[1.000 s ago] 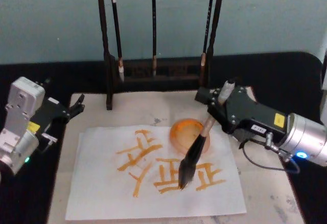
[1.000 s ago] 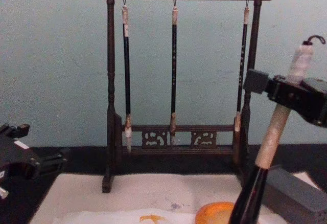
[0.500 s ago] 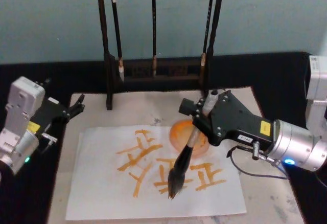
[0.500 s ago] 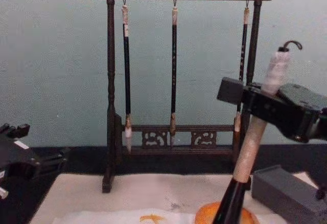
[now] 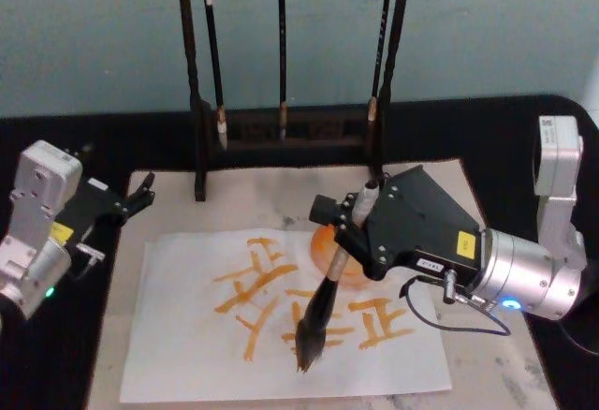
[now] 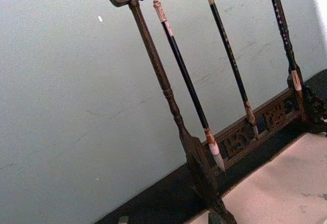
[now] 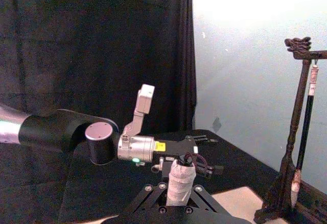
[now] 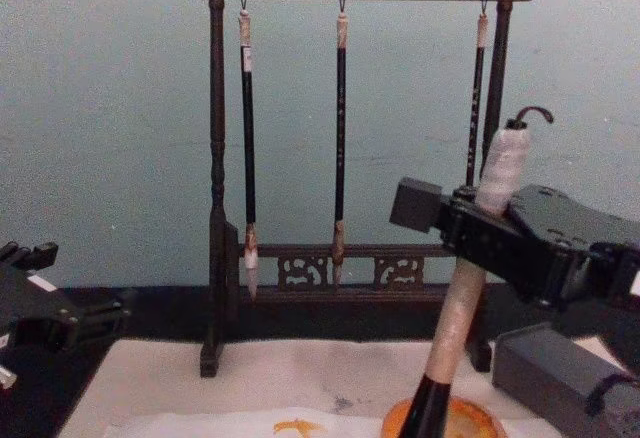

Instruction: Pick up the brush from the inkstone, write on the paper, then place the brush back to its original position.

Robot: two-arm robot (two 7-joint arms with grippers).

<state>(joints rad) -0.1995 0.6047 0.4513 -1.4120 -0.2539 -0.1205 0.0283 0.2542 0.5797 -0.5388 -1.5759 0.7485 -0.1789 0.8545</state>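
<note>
- The paper (image 5: 187,354) is being carried flat on a cream mat (image 5: 253,199). Bare white margin is being left along its near edge and left side.
- The paper's middle is being taken up by orange brush strokes (image 5: 253,288).
- The brush (image 5: 318,316) is being held tilted, its dark tip above the paper among the strokes and its pale handle leaning back towards the rack.
- The handle is being clamped between the jaws of the right gripper (image 5: 354,227), which is reaching in from the right over the paper's far right corner.
- An orange dish (image 5: 321,244) just behind the strokes is being partly covered by the brush and gripper.
- A grey block (image 8: 550,373) is being kept on the mat's right side.
- The left gripper (image 5: 142,193) is being parked at the mat's far left corner, jaws apart.
- Farthest back on the black worktop (image 5: 496,134), three thin brushes (image 5: 281,54) are being hung on a wooden rack (image 5: 281,134), well apart from the gripper.
</note>
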